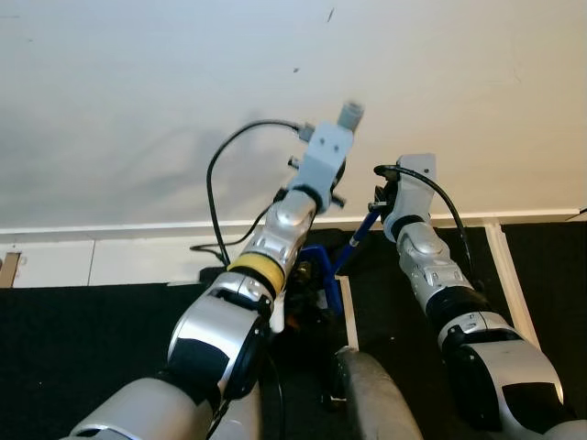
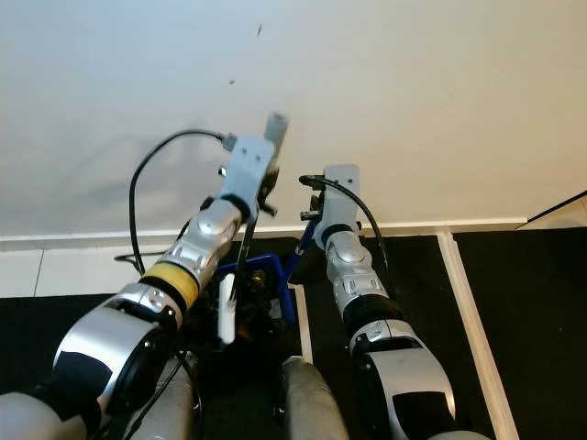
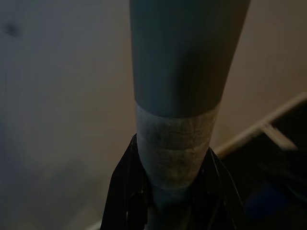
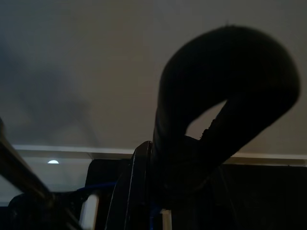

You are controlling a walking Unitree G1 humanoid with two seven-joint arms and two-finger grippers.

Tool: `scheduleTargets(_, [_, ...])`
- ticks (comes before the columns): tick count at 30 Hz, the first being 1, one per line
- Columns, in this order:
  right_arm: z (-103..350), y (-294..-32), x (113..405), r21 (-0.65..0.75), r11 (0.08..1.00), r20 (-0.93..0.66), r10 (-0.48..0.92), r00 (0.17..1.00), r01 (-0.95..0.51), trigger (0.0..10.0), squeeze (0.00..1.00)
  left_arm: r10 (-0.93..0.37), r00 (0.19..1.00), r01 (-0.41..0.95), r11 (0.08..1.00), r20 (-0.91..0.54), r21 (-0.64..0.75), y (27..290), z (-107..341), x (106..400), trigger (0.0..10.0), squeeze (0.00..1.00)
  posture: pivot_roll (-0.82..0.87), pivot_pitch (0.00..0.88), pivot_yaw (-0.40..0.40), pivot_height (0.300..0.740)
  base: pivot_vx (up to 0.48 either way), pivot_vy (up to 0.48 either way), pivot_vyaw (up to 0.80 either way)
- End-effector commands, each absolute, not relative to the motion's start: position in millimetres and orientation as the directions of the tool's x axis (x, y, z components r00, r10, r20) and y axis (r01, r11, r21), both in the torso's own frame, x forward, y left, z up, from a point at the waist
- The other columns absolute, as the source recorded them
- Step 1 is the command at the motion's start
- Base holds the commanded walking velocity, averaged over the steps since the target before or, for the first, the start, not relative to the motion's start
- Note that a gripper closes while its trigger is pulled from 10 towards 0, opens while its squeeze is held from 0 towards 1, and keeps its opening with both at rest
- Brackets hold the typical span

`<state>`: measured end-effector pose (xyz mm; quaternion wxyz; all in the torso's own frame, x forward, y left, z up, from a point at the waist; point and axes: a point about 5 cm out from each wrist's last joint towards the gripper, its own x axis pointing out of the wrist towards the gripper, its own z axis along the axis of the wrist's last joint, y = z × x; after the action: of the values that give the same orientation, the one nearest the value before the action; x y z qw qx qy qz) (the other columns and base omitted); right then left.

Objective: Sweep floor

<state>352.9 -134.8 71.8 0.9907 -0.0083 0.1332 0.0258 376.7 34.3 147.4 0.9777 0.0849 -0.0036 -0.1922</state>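
Broom handle (image 3: 178, 86), grey, gripped in the left pincer (image 3: 168, 191), while the right pincer (image 4: 192, 158) clasps a black looped handle (image 4: 225, 96) by a white wall (image 1: 138, 92).

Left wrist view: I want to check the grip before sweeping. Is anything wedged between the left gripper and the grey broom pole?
Nothing visible. The grey pole with a pale taped band sits directly between the left gripper's black fingers, with no object between them.
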Motion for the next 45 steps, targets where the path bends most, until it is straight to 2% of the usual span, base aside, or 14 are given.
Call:
scheduleTargets(1, [14.7,-162.6,315.0,-0.103,0.995,-0.504,-0.053,0.862,0.002,10.0,0.0,-0.409,0.911,0.401,0.909,0.059,0.113,5.9,168.3,373.9,10.0,0.0,0.02,0.278,-0.135,0.74,0.0,0.0,0.0])
scheduleTargets(9, [8.8,-162.9,309.0,-0.083,0.996,-0.516,-0.052,0.855,0.011,10.0,0.0,-0.403,0.909,0.401,0.915,0.106,0.042,-7.1,179.7,371.2,10.0,0.0,0.03,0.265,-0.129,0.74,0.0,0.0,0.0])
scheduleTargets(14, [4.3,-164.3,304.9,-0.023,0.999,-0.532,-0.048,0.846,0.042,10.0,0.0,-0.474,0.875,0.473,0.88,0.1,0.038,-22.4,172.0,359.1,10.0,0.0,0.05,0.242,-0.125,0.74,0.0,0.0,0.0])
scheduleTargets(19, [7.0,-164.4,307.2,-0.006,0.999,-0.521,-0.041,0.853,0.045,10.0,0.0,-0.463,0.883,0.46,0.886,0.07,0.055,-12.2,159.5,358.1,10.0,0.0,0.06,0.221,-0.12,0.74,0.0,0.0,0.0])
scheduleTargets(23, [8.0,-166.2,308.2,-0.01,0.999,-0.518,-0.045,0.854,0.046,10.0,0.0,-0.432,0.898,0.427,0.902,0.083,0.068,3.1,165.9,366.7,10.0,0.0,0.06,0.206,-0.119,0.74,0.0,0.0,0.0])
scheduleTargets(28, [8.7,-165.5,308.9,-0.008,0.999,-0.513,-0.044,0.857,0.046,10.0,0.0,-0.495,0.858,0.455,0.856,0.136,0.247,43.1,198.8,381.9,10.0,0.0,0.08,0.194,-0.113,0.74,0.0,0.0,0.0])
scheduleTargets(29, [8.7,-165.5,308.9,-0.008,0.999,-0.513,-0.044,0.857,0.046,10.0,0.0,-0.495,0.858,0.455,0.856,0.136,0.247,43.1,198.8,381.9,10.0,0.0,0.08,0.194,-0.113,0.74,0.0,0.0,0.0])
scheduleTargets(34, [7.0,-164.3,307.5,-0.007,0.999,-0.517,-0.036,0.855,0.039,10.0,0.0,-0.498,0.824,0.469,0.867,0.269,0.167,95.2,257.5,385.1,10.0,0.0,0.09,0.188,-0.116,0.74,0.0,0.0,0.0])
scheduleTargets(36, [6.8,-164.1,307.3,-0.007,0.999,-0.518,-0.035,0.855,0.037,10.0,0.0,-0.489,0.821,0.466,0.872,0.294,0.148,103.7,266.7,384.8,10.0,0.0,0.09,0.188,-0.116,0.74,0.0,0.0,0.0])
scheduleTargets(39, [6.1,-163.1,306.8,-0.007,0.999,-0.52,-0.03,0.853,0.031,10.0,0.0,-0.488,0.822,0.447,0.872,0.292,0.199,126.2,279.5,384.2,10.0,0.0,0.09,0.187,-0.117,0.74,0.0,0.0,0.0])
scheduleTargets(40, [5.7,-162.2,306.6,-0.007,1.0,-0.522,-0.027,0.853,0.028,10.0,0.0,-0.514,0.826,0.446,0.846,0.23,0.292,137.5,276.5,383.0,10.0,0.0,0.1,0.185,-0.118,0.74,0.0,0.0,0.0])
scheduleTargets(41, [5.6,-161.1,306.6,-0.007,1.0,-0.523,-0.024,0.852,0.024,10.0,0.0,-0.548,0.832,0.471,0.779,0.085,0.414,149.9,262.1,380.5,10.0,0.0,0.1,0.185,-0.118,0.74,0.0,0.0,0.0])
scheduleTargets(42, [5.6,-161.1,306.6,-0.007,1.0,-0.523,-0.024,0.852,0.024,10.0,0.0,-0.548,0.832,0.471,0.779,0.085,0.414,149.9,262.1,380.5,10.0,0.0,0.1,0.185,-0.118,0.74,0.0,0.0,0.0])
scheduleTargets(45, [5.7,-159.2,306.9,-0.007,1.0,-0.523,-0.019,0.852,0.019,10.0,0.0,-0.539,0.815,0.559,0.633,-0.213,0.536,172.2,224.2,370.8,10.0,0.0,0.1,0.184,-0.12,0.74,0.0,0.0,0.0])
